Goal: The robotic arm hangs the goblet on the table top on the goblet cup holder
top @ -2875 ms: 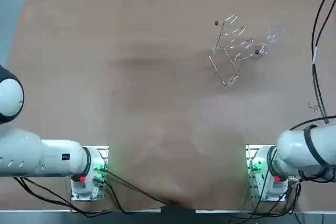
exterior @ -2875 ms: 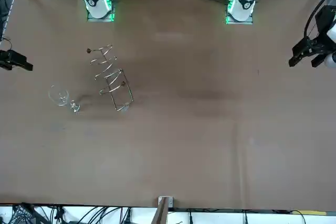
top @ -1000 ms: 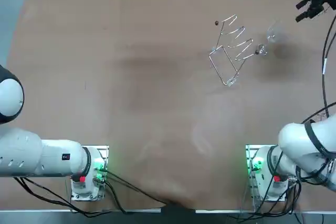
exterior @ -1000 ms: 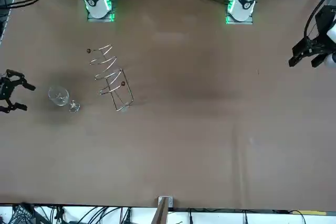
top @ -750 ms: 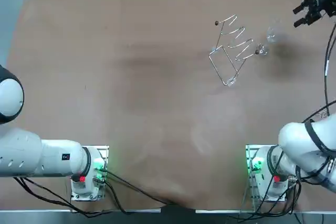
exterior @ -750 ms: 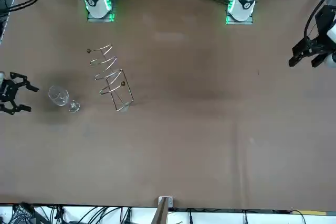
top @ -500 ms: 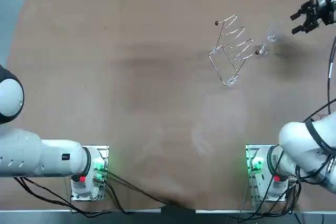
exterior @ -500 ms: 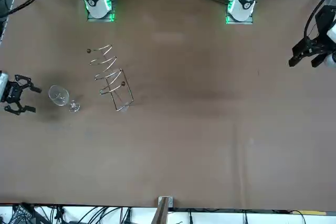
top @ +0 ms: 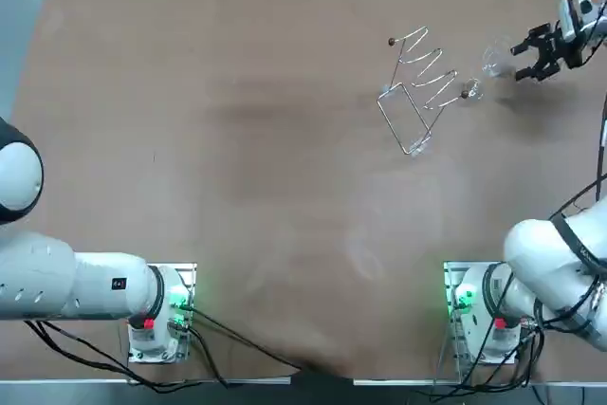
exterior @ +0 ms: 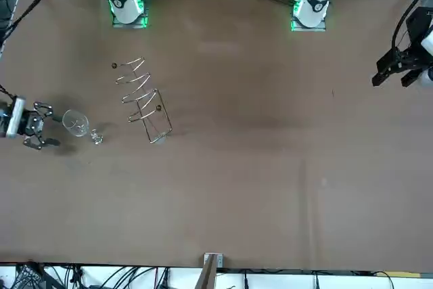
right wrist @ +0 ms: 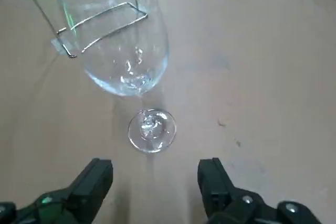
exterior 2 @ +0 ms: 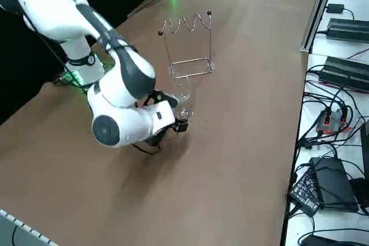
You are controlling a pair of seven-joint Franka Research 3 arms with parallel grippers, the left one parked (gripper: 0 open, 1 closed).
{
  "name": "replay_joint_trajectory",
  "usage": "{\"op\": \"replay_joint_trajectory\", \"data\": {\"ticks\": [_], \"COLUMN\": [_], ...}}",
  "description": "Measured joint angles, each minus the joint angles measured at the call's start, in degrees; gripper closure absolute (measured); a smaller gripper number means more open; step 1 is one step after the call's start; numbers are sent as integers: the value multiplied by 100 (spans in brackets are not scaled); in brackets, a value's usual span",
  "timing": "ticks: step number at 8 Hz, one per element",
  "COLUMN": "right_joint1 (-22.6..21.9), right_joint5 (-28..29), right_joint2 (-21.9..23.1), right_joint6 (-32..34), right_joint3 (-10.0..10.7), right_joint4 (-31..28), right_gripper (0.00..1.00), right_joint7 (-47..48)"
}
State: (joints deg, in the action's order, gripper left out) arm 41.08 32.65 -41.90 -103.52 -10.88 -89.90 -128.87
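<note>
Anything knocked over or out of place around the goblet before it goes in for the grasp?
Nothing stands out. The goblet stands upright on the table beside the wire holder, also upright. The right gripper is open, just short of the goblet.

We record one change, in the position of the right gripper (top: 523, 62). In the earliest pictures it hung at the right edge of the table (top: 237, 139). A second ago it was already just outside the goblet, a little farther from it than now. Since then it has come steadily inward, its fingertips turning toward the goblet (top: 491, 62). It now sits just beside the glass without touching it, on the side away from the goblet cup holder (top: 417, 92).
</note>
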Motion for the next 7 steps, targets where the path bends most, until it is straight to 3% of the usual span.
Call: {"op": "replay_joint_trajectory", "data": {"ticks": [7], "right_joint1": [-125], "right_joint5": [438], "right_joint2": [-502], "right_joint6": [-141], "right_joint3": [-99], "right_joint4": [16], "right_gripper": [0], "right_joint7": [-678]}}
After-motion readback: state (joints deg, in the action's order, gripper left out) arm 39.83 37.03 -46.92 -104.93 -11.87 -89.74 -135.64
